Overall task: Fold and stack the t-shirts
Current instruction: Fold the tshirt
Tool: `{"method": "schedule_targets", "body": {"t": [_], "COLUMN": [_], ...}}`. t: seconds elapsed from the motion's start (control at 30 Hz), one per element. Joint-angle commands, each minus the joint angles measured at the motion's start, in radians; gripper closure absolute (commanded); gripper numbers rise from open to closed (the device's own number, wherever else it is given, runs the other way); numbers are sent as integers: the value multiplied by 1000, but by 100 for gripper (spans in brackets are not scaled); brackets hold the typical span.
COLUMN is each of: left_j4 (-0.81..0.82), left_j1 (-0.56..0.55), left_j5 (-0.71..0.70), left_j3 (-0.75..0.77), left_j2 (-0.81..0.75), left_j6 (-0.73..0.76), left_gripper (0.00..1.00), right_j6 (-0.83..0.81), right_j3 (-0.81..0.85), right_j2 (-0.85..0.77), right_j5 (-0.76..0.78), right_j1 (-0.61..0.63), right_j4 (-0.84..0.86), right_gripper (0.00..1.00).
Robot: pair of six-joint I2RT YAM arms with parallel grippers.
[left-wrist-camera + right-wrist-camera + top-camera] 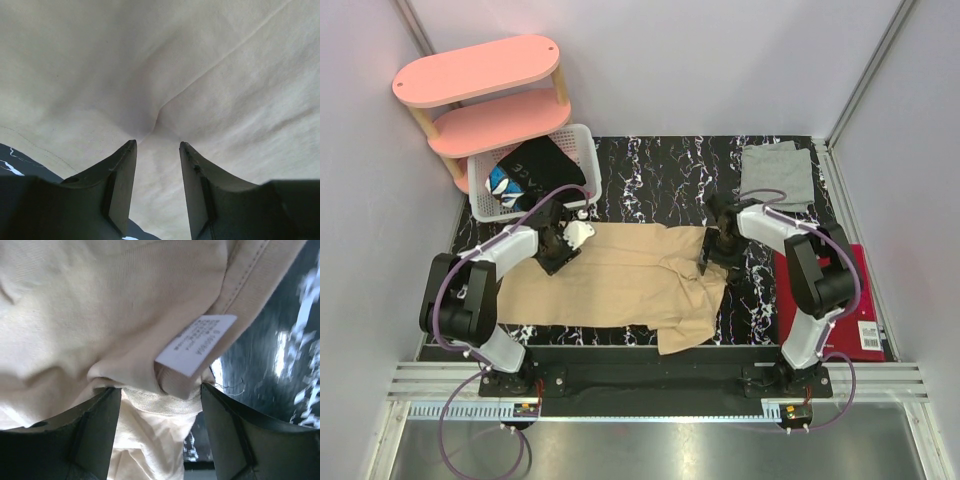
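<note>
A large tan t-shirt (620, 280) lies spread across the front of the black marble table (660, 170), rumpled at its right end. My left gripper (560, 245) is down on its upper left part. In the left wrist view the tan cloth (150, 60) fills the frame, and the left gripper (157, 145) stands open with a crease running up to the gap. My right gripper (712, 262) is at the shirt's right end. The right gripper (160, 390) is open, straddling the bunched collar with its white label (195, 345). A folded grey t-shirt (778, 172) lies at the back right.
A white basket (582, 140) holding dark clothing (535, 170) stands at the back left, in front of a pink two-tier shelf (480, 70). A flat red folder (840, 300) lies at the table's right edge. White walls close in both sides.
</note>
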Motion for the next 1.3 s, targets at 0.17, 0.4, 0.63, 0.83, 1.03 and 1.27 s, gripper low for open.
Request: {"method": "schedule_targets", "body": {"t": [0.17,0.4,0.63,0.83,1.03,1.27], "left_j4": [104,142,202,190,175,169], "left_j1": [88,131,185,190,190,190], "left_j5": [-45,-56,-68,-65,-60,-57], "left_j3": [-82,-149,-258,-257,-237,-234], "left_j2": [-45,-62,-113,-148,-154,-148], "left_j6": [36,75,133,132,129,132], "left_gripper": [55,56,56,56,56,56], "right_j6": [-104,-106,-97,-45,23,63], "right_j3": [219,150,88,156,110,7], "right_j2": [166,84,-107,-104,-90,-107], "right_j5": [87,101,160,56,-80,-143], "right_j1": [-31,-33,-34,-20,133,144], "right_j4": [25,7,-57,-55,24,149], "right_gripper": [28,23,15,15,15,17]}}
